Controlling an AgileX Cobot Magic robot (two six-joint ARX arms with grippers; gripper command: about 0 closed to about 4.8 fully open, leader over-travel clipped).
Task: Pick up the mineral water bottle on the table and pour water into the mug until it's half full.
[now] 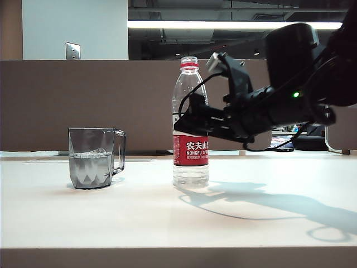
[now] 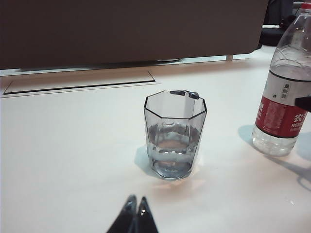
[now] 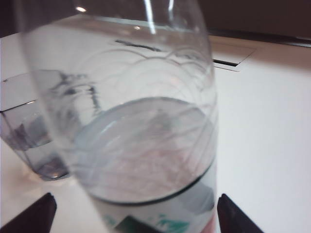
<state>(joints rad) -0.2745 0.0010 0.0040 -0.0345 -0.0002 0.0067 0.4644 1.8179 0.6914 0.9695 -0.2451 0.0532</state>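
Observation:
The mineral water bottle [image 1: 190, 151] stands upright on the table [image 1: 167, 223], its red neck ring up and its white-and-red label facing the exterior view. My right gripper [image 1: 187, 120] reaches in from the right at label height, open, with one finger on each side of the bottle [image 3: 141, 121] and a gap on both sides; its tips [image 3: 136, 211] do not press the plastic. The smoky-grey mug [image 1: 92, 159] stands to the left of the bottle, handle toward it, with water [image 2: 172, 145] about halfway up. My left gripper [image 2: 136, 200] is shut and empty, hovering short of the mug [image 2: 175, 136]. The bottle [image 2: 284, 97] also shows in the left wrist view.
A brown partition [image 1: 83, 100] runs along the back of the table. A flat rectangular cover [image 2: 77, 82] is set into the tabletop behind the mug. Dark items [image 1: 309, 139] lie at the back right. The tan front edge [image 1: 167, 258] bounds the table.

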